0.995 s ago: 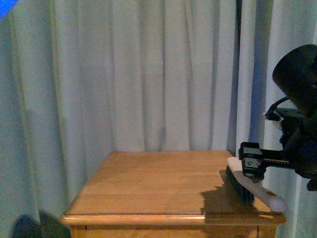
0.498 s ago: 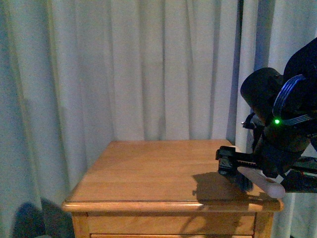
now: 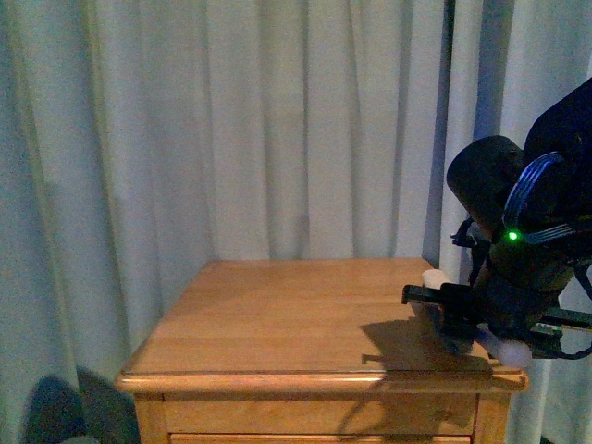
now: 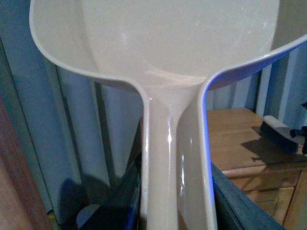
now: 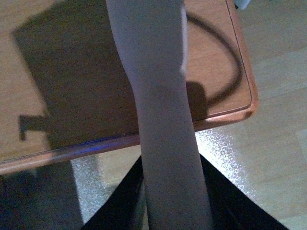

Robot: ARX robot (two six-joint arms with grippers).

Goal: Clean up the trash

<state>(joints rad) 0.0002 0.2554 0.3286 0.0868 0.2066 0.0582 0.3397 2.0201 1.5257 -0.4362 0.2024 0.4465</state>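
No trash shows in any view. In the left wrist view the cream dustpan [image 4: 177, 43] fills the picture, and my left gripper [image 4: 175, 191] is shut on its long handle. The pan's scoop is held up in front of the curtain, off to the side of the wooden table [image 4: 230, 143]. My right gripper [image 5: 172, 191] is shut on the white handle of the brush [image 5: 158, 86]. In the front view the brush [image 3: 504, 350] lies low over the table's front right corner [image 3: 499, 377], its dark bristles hidden behind my right gripper [image 3: 462, 314].
Pale curtains [image 3: 277, 129] hang close behind and to the left of the table [image 3: 277, 314]. A drawer front [image 3: 314, 416] sits under the tabletop. Pale floor [image 5: 278, 134] lies beyond the table's right edge. The brush [image 4: 278, 134] also shows far off in the left wrist view.
My right arm is still over the table's right side with the brush. The brush's white end now pokes up behind the gripper. The camera's view has shifted slightly.
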